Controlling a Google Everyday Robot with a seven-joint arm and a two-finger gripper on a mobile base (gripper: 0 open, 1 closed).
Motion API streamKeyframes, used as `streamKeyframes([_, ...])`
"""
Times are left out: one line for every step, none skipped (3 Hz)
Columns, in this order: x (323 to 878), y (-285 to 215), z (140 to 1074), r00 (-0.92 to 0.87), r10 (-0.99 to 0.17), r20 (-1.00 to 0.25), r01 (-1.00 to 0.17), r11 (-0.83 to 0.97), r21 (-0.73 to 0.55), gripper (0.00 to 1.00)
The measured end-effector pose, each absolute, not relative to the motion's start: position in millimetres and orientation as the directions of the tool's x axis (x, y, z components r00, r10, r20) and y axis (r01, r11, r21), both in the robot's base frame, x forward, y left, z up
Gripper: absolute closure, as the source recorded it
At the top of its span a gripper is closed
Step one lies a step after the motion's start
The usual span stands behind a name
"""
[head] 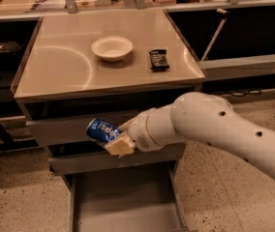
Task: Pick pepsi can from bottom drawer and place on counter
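Since the gripper [118, 141] is clamped around the pepsi can [100, 129], tilted end-up leftward just below the front edge of the counter [65, 69], its top lies above and beyond, the bottom drawer [123, 202] beneath.

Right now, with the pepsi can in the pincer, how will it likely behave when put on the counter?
The pincer, before the drawer fronts below the counter, grips the tilted pepsi can near one end; its smooth round wall may slip. Laid sideways on the glossy counter it would likely roll; on its flat end it should stand.
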State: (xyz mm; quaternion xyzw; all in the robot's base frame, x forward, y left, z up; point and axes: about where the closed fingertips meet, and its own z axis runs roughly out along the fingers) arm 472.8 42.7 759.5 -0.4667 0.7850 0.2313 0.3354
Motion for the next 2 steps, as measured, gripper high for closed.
streamKeyframes([496, 55, 813, -0.260, -0.607, -0.751, -0.911, 0.412, -0.017, 1.00])
streamKeyframes([501, 57, 825, -0.250, -0.599, -0.761, -0.911, 0.411, -0.024, 1.00])
